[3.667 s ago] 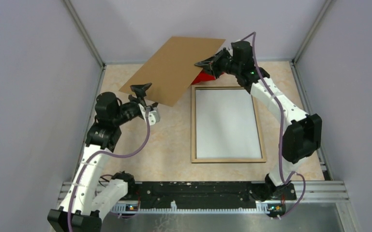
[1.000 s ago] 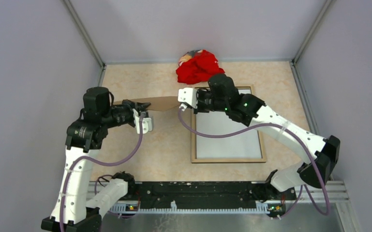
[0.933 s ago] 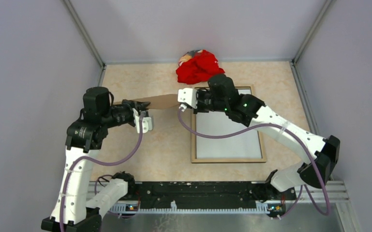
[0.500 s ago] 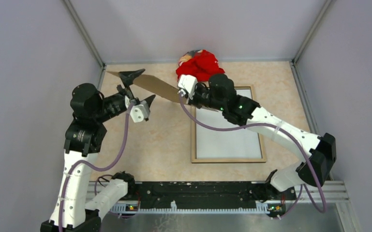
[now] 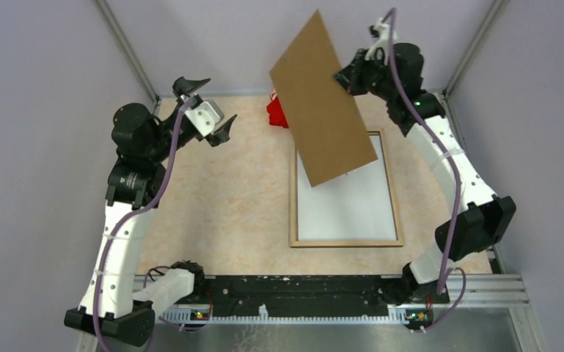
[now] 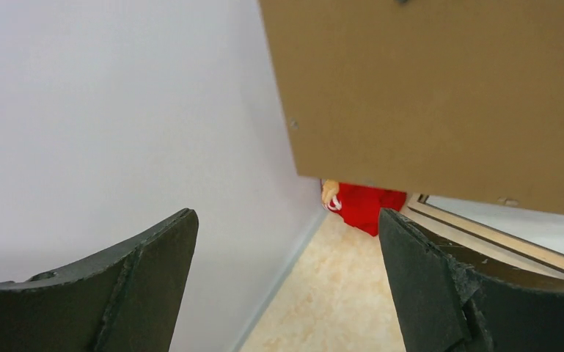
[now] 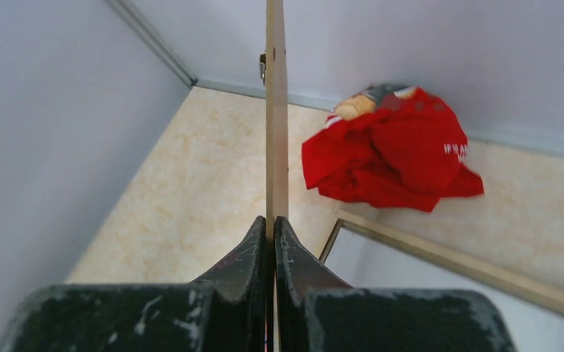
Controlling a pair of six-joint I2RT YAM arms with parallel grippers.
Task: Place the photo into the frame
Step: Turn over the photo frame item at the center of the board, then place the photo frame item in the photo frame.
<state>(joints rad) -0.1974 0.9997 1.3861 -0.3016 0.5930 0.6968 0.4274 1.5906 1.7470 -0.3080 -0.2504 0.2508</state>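
The frame [image 5: 345, 242] lies back-up on the worktop [image 5: 227, 213]; the white sheet filling it is probably the photo [image 5: 345, 209] face down, so that step looks done; the right pincer [image 5: 346, 77] is clamped on the brown backing board [image 5: 323, 110], tilted in the air over the frame's far end; the left pincer [image 5: 209, 110], left of the frame, gapes empty; the board is not yet laid in.

One camera looks down from behind me; both wrist cameras peer close past my fingers [image 6: 117, 293] — all share the brown board [image 5: 323, 110].
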